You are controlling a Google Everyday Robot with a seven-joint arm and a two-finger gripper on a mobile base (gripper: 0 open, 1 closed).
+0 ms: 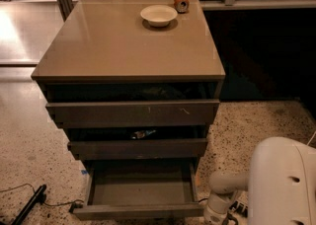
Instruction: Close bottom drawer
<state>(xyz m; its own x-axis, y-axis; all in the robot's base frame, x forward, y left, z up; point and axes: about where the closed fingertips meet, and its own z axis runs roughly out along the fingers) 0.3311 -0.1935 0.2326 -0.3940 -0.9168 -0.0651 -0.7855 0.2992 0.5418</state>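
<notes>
The robot's arm (284, 184) fills the lower right corner, a big rounded white housing with a couple of small dark slots in its shell. Out of its left side comes a shorter white link (229, 180), lying about level and ending in a rounded elbow. From that elbow the wrist (217, 205) turns straight down, a stubby white cylinder with a ring seam near its bottom. The tool (221, 218) hangs at the very end of that wrist, pointing at the floor, right at the bottom edge of the view, so only its top shows and the rest is cut off.
</notes>
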